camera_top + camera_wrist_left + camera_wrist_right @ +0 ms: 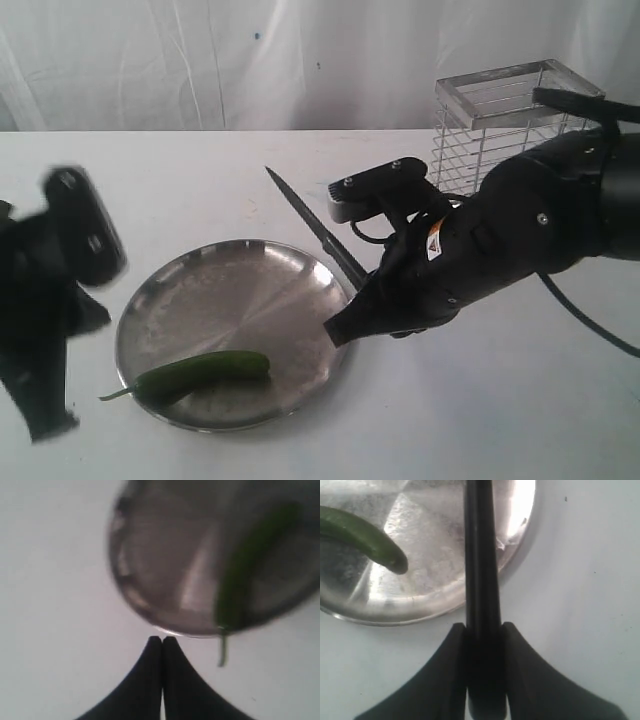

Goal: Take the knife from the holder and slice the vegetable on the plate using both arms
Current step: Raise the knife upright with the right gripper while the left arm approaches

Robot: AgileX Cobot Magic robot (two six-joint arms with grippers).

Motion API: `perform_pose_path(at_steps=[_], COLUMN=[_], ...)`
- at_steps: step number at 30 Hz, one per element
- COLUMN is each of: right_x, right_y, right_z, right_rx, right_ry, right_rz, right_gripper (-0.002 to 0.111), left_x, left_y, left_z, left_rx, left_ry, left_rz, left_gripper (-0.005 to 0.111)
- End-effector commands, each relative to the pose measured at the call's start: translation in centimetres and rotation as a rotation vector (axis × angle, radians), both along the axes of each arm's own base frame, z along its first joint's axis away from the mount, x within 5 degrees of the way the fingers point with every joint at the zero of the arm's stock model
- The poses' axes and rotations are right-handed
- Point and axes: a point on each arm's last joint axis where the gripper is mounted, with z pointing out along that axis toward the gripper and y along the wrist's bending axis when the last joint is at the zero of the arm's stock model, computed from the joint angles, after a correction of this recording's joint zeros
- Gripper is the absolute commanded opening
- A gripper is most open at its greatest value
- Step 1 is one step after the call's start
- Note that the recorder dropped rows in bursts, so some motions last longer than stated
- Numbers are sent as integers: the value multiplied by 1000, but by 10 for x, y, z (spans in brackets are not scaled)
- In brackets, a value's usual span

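- Your left gripper is clenched with nothing between the jaws. It hangs over bare table just outside the plate rim, near the vegetable's stem end. The exterior view shows that arm only as a blur.
- The vegetable lies whole in the near part of the plate, with its thin stem tail poking out over the rim.
- Your right gripper is clamped on the handle of the knife. The blade crosses the plate's right rim, apart from the vegetable, and its tip points away toward the back.
- Judgement: the knife is out of the holder, so the step in hand is the approach to the cut.
- Next move, as judged: carry the blade over to the vegetable, set it crosswise and lower it squarely. The left gripper must first steady the vegetable, because a round body on smooth steel may roll.
- The holder stands behind the right arm, well apart from the plate.
- The table is white and flat. A white draped sheet closes off the background.
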Motion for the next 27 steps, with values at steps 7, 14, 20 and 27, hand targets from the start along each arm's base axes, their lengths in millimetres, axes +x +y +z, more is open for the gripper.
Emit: perform_pose_path(at_steps=[7, 14, 20, 27], right_x=[7, 10, 11, 11], right_y=[-9, -8, -9, -9], right_z=[-8, -6, -6, -6], right_rx=[28, 46, 45, 49], right_ry=[82, 47, 41, 42], right_rz=[-90, -87, -90, -96], right_gripper=[0, 0, 0, 0], left_x=[-2, 6, 7, 20], left_y=[-52, -56, -58, -47], left_z=[-17, -35, -46, -49], left_rx=[79, 200, 216, 88], left_ry=[-38, -79, -91, -45], left_rz=[-483, -613, -640, -407], left_gripper=[0, 30, 70, 65])
